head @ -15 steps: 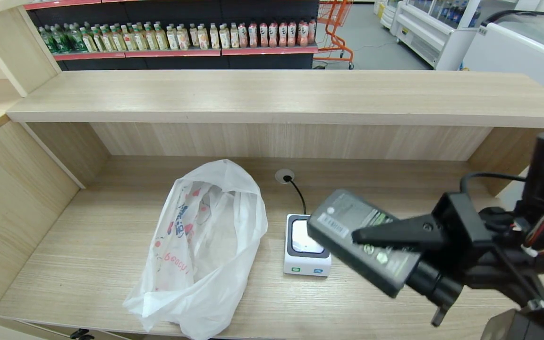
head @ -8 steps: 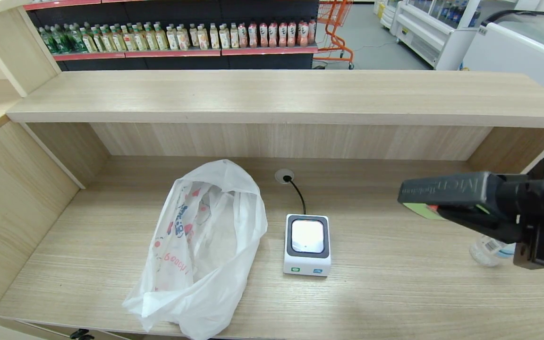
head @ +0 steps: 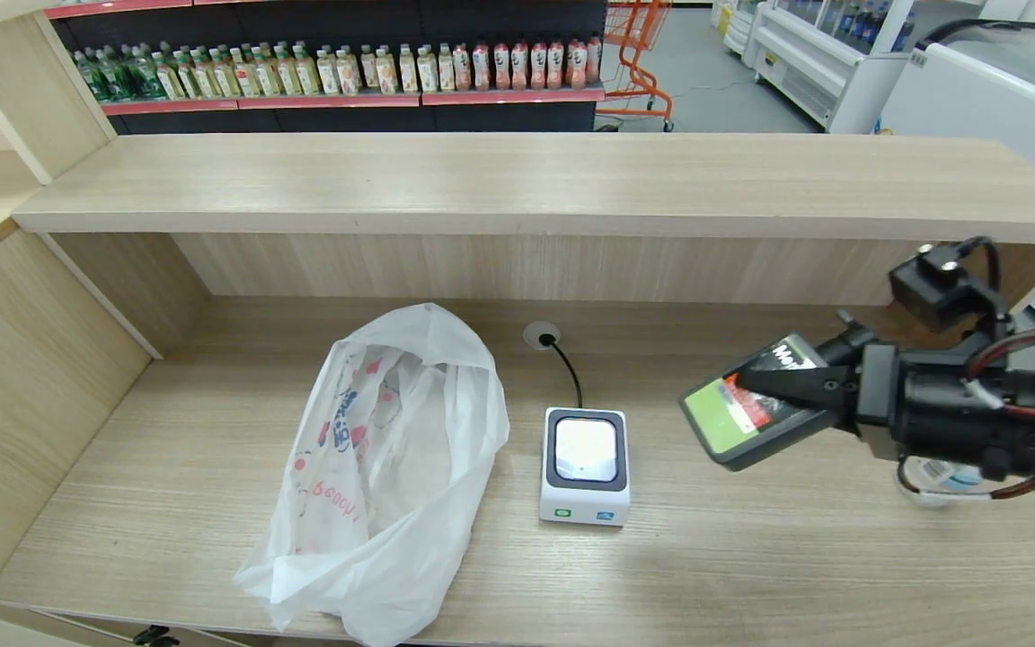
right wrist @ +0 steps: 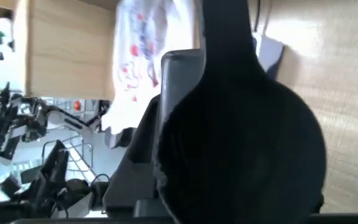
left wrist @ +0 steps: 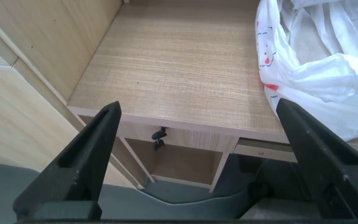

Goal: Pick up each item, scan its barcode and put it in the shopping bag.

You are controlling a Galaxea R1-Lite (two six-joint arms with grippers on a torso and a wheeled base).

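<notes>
Shelved bottles (head: 329, 70), orange cart (head: 639, 54) beyond counter (head: 526, 184)

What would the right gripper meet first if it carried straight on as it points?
Likely the scanner, box first; height is unclear, so the right gripper may instead reach the shopping bag.

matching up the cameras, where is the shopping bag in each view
Head view: shopping bag lies on the counter, left of the scanner.
Left wrist view: shopping bag at the counter's front edge, beside the open left end effector.
Right wrist view: shopping bag on the counter, past the scanner.
Shared landmark: the wood counter.
</notes>
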